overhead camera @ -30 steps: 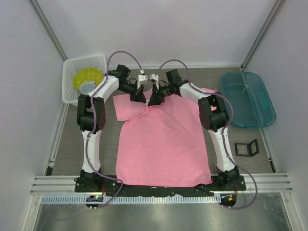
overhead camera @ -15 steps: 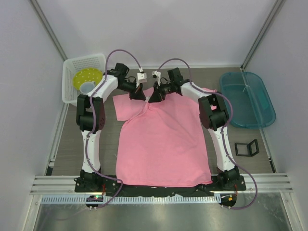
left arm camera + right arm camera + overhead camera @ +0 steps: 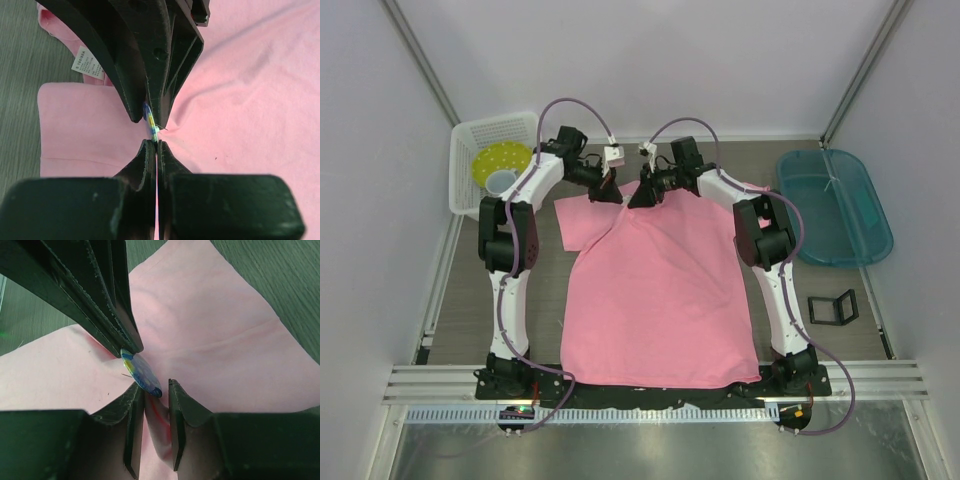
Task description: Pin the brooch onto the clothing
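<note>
While looking down from the top camera, can barely split the left claw (image 3: 616, 199) from the right claw (image 3: 639, 203). Both parked tip to tip over the neck end of the pink shirt (image 3: 660, 300), with the cloth tented up toward them.

Got the left claw squeezed down to a hairline slit in its own wrist view. Looks to be pinching the brooch (image 3: 151, 122) by the rim, so edge-on and straight out ahead of its tips.

From the right wrist camera, can make out a blue and yellow rim and a pale bluish face, tilted, with the low end touching one of the right claw's fingertips (image 3: 137, 395). Also a thin bit of pin poking out just beside the brooch, too small to say more.

Got the right claw narrow rather than wide, with a pinched-up fold of shirt filling the gap between its fingers. Plenty of creases fanning out from that spot.

Spotted the white label (image 3: 88, 63) off to one side of the left claw, up at the collar.

Further out on the grey table (image 3: 470, 290):
- white basket (image 3: 495, 120) with a yellow bowl (image 3: 515, 155), well off the left claw's outer side
- teal tub (image 3: 840, 215), well off the right claw's outer side
- small black case (image 3: 833, 308), well back from the right claw toward the arm bases
</note>
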`<move>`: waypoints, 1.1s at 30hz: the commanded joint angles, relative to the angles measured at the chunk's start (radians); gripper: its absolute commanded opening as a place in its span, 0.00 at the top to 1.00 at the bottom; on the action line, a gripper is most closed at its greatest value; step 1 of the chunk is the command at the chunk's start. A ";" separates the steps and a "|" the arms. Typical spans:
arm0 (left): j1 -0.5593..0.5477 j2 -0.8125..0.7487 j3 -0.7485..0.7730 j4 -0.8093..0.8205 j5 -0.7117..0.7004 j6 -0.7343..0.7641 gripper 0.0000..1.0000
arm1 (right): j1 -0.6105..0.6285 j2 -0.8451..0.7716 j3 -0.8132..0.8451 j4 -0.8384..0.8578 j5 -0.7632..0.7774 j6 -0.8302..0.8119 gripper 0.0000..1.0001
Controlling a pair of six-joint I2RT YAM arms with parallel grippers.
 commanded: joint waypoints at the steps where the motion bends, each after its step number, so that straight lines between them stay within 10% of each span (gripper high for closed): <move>1: -0.016 0.006 0.020 -0.073 0.057 -0.026 1.00 | -0.011 -0.022 0.042 0.113 -0.006 -0.005 0.70; 33: -0.019 0.021 0.025 -0.075 0.038 -0.041 1.00 | 0.010 -0.106 -0.056 0.013 -0.065 -0.316 0.46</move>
